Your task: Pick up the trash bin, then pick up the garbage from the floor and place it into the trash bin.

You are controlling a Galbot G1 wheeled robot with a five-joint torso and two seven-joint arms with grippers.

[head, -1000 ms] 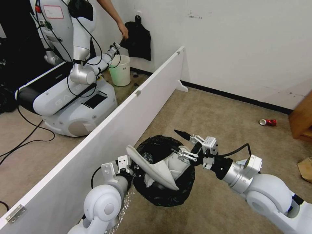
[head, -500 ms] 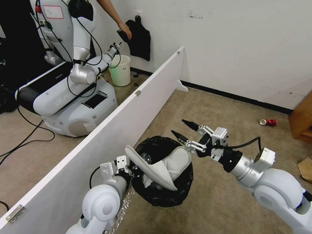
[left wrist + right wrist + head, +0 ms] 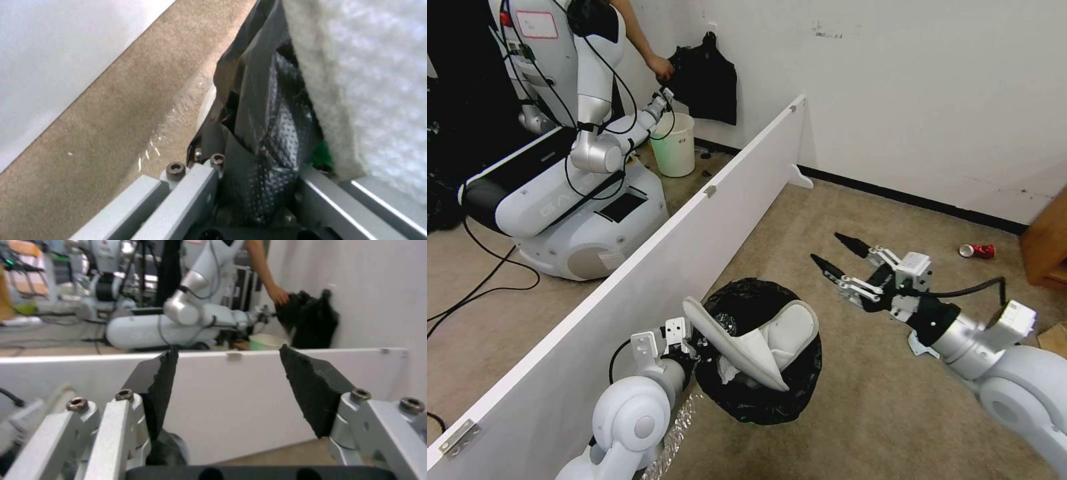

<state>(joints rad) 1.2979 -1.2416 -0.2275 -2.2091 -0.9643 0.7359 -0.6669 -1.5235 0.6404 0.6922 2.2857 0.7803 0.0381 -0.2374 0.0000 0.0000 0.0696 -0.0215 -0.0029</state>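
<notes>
The trash bin, lined with a crinkly black bag, hangs just above the carpet beside the white partition. My left gripper is shut on its near-left rim; the left wrist view shows the black bag pinched between the jaws. Two white slippers stick out of the bin, one brushing the left wrist camera. My right gripper hovers open and empty to the right of the bin and beyond it, its black pads spread wide. A red can lies on the carpet near the far wall.
A long white partition runs along my left. Beyond it stand another robot and a pale unlined bucket. Wooden furniture and a brown paper bag sit at the right edge. Open carpet lies ahead.
My right gripper let go of a slipper at the bin, opened, and drew back up and to the right. The slippers still rest in the bin. The left arm held still.
</notes>
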